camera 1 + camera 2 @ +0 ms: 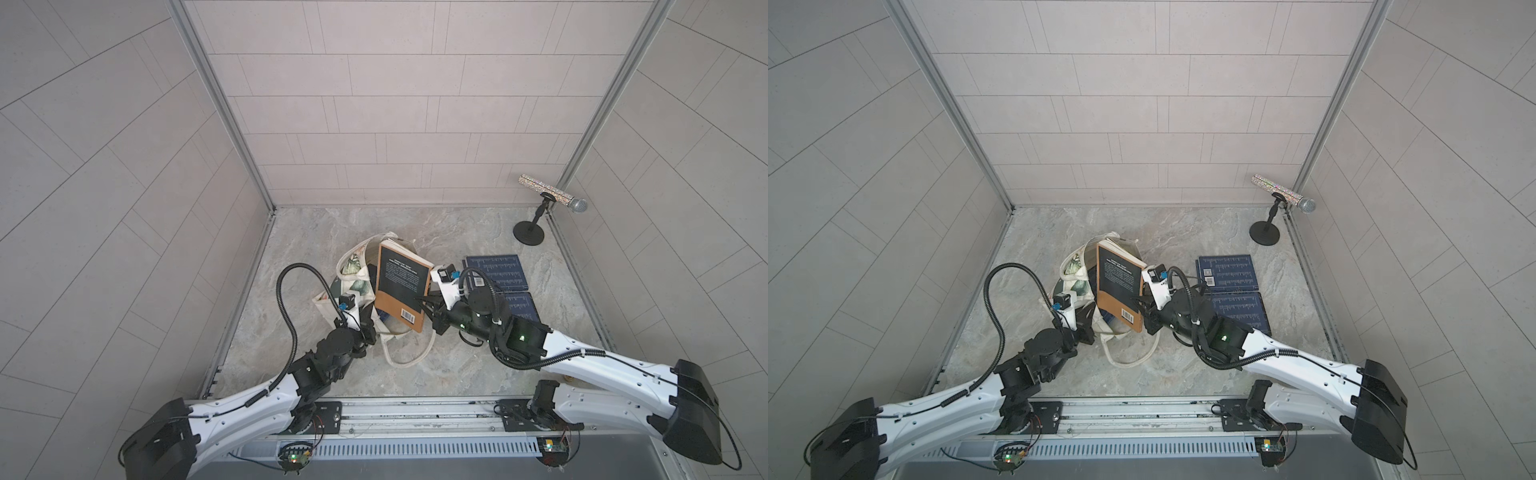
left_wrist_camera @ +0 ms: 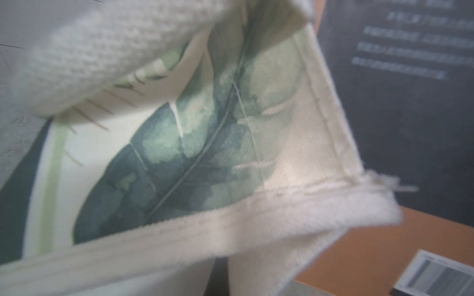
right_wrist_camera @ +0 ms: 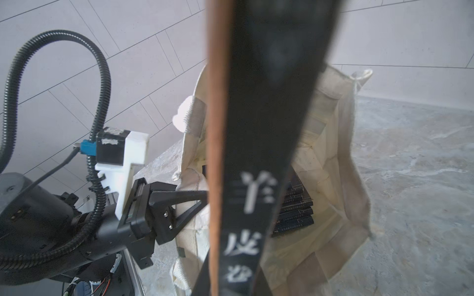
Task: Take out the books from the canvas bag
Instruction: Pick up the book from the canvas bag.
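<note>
Two robot arms (image 1: pixel 266 395) reach over a grey marble table (image 1: pixel 415 365) with pale tiled walls (image 1: pixel 374 104) around it. The left gripper (image 1: pixel 368 322) pinches the rim of the canvas bag (image 1: pixel 357 286). The right gripper (image 1: pixel 426 301) holds an orange and black book (image 1: pixel 401 286) over the bag's open mouth. Two navy books (image 1: pixel 496 272) lie flat beside the right arm.

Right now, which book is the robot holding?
The orange-brown and black paperback, held in the right gripper over the cream canvas bag; the two navy paperbacks lie flat.
</note>
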Controlling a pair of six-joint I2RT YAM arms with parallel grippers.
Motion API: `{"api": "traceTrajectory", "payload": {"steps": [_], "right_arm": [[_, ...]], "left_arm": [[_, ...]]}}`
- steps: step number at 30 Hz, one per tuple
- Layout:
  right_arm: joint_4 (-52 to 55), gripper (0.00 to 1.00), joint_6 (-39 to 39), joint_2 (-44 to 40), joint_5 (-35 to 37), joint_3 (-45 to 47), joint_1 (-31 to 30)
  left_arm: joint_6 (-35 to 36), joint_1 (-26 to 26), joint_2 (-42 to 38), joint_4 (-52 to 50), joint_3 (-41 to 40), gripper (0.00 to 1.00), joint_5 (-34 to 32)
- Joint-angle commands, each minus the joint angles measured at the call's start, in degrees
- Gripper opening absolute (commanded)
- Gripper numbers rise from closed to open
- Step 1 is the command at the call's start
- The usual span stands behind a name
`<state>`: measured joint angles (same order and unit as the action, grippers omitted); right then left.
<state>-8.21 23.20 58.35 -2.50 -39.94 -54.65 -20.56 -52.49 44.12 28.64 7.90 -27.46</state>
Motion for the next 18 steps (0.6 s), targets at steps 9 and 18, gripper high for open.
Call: {"api": "traceTrajectory", "payload": {"steps": [9, 18], "right_arm": [[-2.1, 0.00, 1.2, -18.7, 20.1, 4.0, 2.3], [1.6, 0.00, 9.4, -25.3, 27.9, 8.8, 14.1]], "left_arm": [[-0.2, 1.0, 0.8, -4.9, 0.5, 0.00, -9.7], [-0.3, 1.0, -1.1, -5.4, 0.5, 0.00, -8.8]]}}
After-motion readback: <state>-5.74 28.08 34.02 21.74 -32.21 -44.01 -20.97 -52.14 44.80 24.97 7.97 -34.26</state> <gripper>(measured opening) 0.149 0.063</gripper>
